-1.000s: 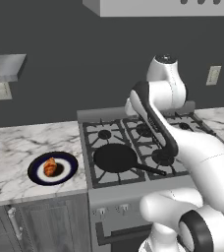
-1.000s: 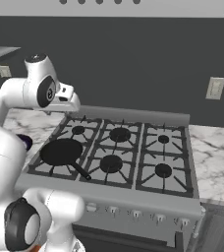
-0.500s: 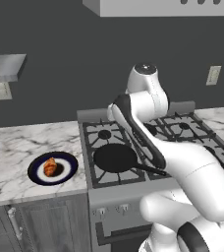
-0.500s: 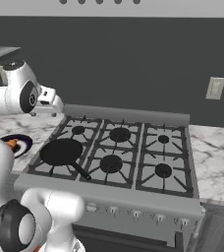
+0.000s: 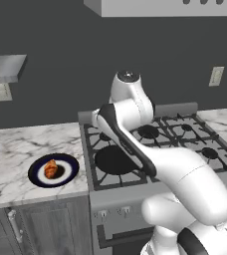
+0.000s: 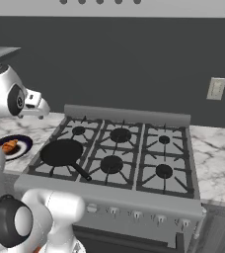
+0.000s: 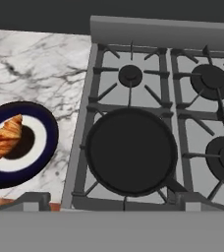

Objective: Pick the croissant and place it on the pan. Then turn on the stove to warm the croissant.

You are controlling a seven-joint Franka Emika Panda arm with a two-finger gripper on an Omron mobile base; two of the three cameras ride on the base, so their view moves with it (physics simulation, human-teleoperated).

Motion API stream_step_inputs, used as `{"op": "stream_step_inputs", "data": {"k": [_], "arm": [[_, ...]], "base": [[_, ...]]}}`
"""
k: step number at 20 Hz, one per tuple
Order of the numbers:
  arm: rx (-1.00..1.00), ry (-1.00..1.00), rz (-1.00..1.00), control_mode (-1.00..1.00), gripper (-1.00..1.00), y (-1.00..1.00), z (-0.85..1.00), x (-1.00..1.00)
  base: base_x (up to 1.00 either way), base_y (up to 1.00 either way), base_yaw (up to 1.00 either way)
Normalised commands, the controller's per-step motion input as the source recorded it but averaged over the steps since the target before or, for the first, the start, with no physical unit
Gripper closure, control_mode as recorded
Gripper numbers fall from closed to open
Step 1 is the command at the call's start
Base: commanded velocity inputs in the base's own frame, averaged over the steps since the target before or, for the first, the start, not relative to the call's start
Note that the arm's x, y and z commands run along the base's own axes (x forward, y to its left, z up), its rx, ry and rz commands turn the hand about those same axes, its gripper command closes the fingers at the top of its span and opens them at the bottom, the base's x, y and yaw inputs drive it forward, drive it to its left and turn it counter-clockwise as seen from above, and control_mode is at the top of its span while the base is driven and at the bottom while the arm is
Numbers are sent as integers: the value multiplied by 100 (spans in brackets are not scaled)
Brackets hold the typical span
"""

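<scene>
Marble counter (image 5: 21, 149) at far left, running up to the stove's left edge. On it, near the front edge and just beside the stove, a round dark blue plate (image 5: 38, 175) with a white ring; same plate in the right base view (image 6: 24, 146) and in the hand view (image 7: 45, 147). The croissant (image 5: 51, 169) lies on the plate, a little left of its centre in the hand view (image 7: 8, 136), also seen in the right base view (image 6: 9, 146); golden brown, nothing touching it. Next to the right, the stove (image 5: 185, 149), silver-grey with black grates (image 6: 134, 148) (image 7: 148, 64). The pan (image 5: 113, 160) sits on the front-left burner, close to the stove's left edge and front edge; black and round (image 6: 61, 151) (image 7: 131, 150), nothing in it. Its thin handle points toward the stove's front, angled right, in the right base view. Small knobs (image 6: 149, 218) line the stove's front panel. The arm reaches up over the stove's left side, the hand high above the seam between counter and stove. Gripper (image 7: 109, 199): only the finger tips (image 7: 33, 199) show at the bottom of the hand view, set wide apart, nothing between them, well clear of croissant and pan. Wall outlet (image 6: 216, 88) on the dark wall at the right.
</scene>
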Motion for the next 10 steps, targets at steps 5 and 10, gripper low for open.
{"op": "stream_step_inputs", "data": {"k": [5,10], "arm": [[1,0,0,-100,-100,44,-21,2],[0,1,-2,-100,-100,37,-22,6]], "base": [[0,0,0],[0,0,0]]}}
